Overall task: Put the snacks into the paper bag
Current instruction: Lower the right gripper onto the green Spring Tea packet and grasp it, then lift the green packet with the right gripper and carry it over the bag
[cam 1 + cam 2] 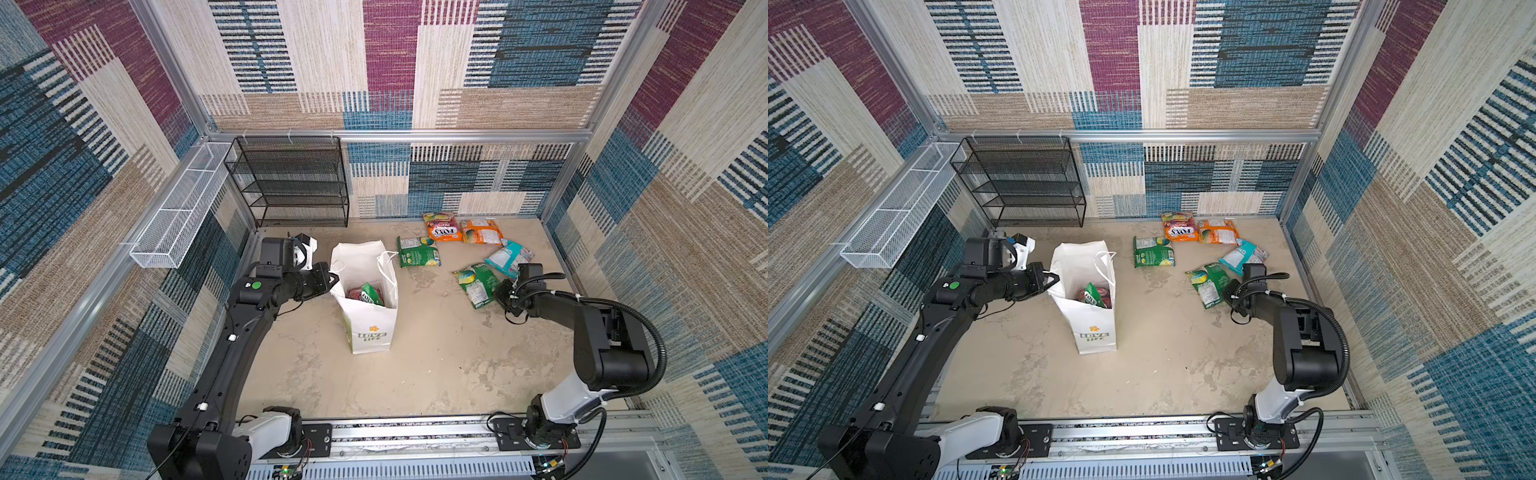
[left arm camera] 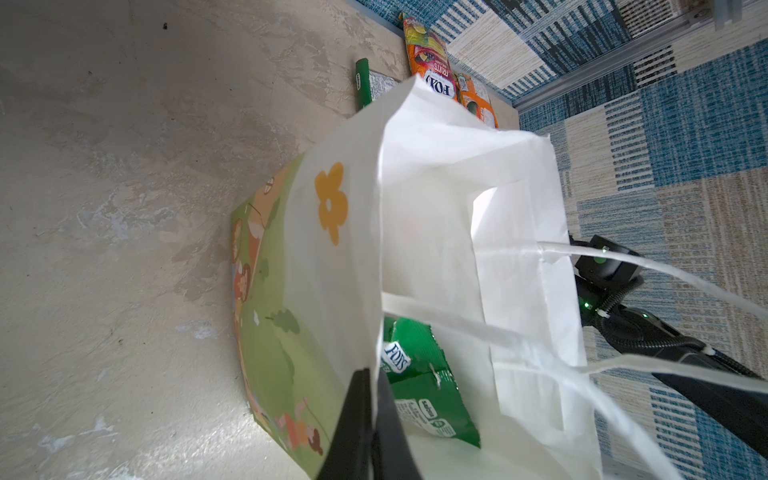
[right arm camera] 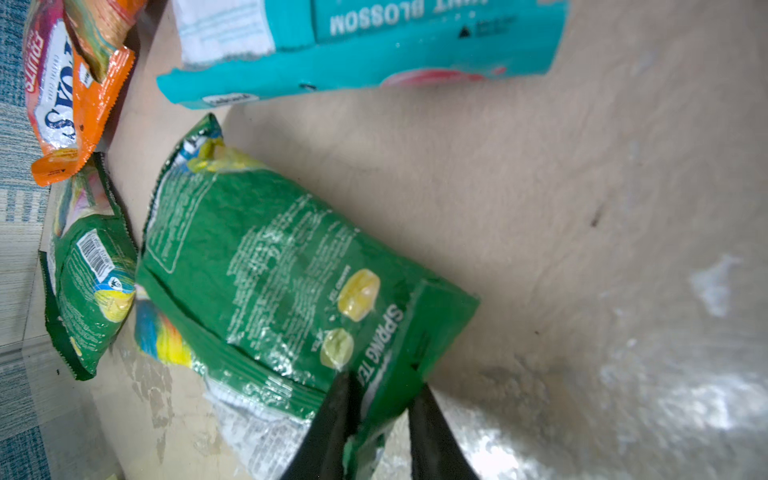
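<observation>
The left hand pinches the bag's left rim. The right hand clamps a green packet lying on the worktop.

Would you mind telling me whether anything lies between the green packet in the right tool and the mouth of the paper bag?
Nothing visible does: bare table separates the green packet from the paper bag. Only the bag's cord handles hang by the mouth, and the left tool holds the left rim.
</observation>
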Robot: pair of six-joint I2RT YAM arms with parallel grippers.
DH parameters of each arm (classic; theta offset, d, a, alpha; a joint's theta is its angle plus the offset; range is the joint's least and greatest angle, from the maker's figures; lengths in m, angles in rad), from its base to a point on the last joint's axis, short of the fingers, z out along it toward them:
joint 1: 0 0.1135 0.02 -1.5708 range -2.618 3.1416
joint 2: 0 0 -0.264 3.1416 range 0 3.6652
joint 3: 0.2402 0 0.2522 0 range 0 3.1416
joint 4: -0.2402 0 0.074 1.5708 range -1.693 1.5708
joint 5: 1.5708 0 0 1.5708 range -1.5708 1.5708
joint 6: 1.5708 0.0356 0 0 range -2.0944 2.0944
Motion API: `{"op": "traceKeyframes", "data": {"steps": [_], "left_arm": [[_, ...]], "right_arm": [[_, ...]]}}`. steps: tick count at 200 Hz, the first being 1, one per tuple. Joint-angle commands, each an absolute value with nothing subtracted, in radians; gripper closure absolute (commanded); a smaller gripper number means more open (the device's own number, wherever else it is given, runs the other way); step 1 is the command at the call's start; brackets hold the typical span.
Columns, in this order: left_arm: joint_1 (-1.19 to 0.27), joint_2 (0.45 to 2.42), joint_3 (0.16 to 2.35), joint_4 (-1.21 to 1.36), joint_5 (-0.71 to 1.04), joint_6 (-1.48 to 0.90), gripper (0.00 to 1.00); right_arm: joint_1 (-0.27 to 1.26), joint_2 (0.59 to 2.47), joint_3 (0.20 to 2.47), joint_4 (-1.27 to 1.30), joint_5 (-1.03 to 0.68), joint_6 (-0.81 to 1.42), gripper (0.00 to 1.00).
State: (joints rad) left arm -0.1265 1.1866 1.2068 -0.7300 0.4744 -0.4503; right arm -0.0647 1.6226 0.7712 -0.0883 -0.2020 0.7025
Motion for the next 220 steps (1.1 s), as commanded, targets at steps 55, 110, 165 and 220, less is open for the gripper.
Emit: {"op": "traceKeyframes", "data": {"steps": [55, 110, 165, 220], "left_arm": [[-0.124, 1.17, 1.199, -0.658, 0.52, -0.465, 1.0], [-0.124, 1.165, 1.196, -0.649, 0.528, -0.467, 1.0], [-0.124, 1.167, 1.196, -0.647, 0.538, -0.466, 1.0], [-0.124, 1.168, 1.195, -0.642, 0.547, -0.466, 1.0]], "right_arm": [[-0.061, 1.436, 0.774, -0.158, -0.275, 0.703, 1.0], [-0.058, 1.249, 0.835, -0.23, -0.344, 0.704, 1.0], [-0.011, 1.096, 1.007, -0.313, -0.397, 0.71, 1.0], [0.112, 1.064, 1.232, -0.354, -0.416, 0.745, 1.0]]}}
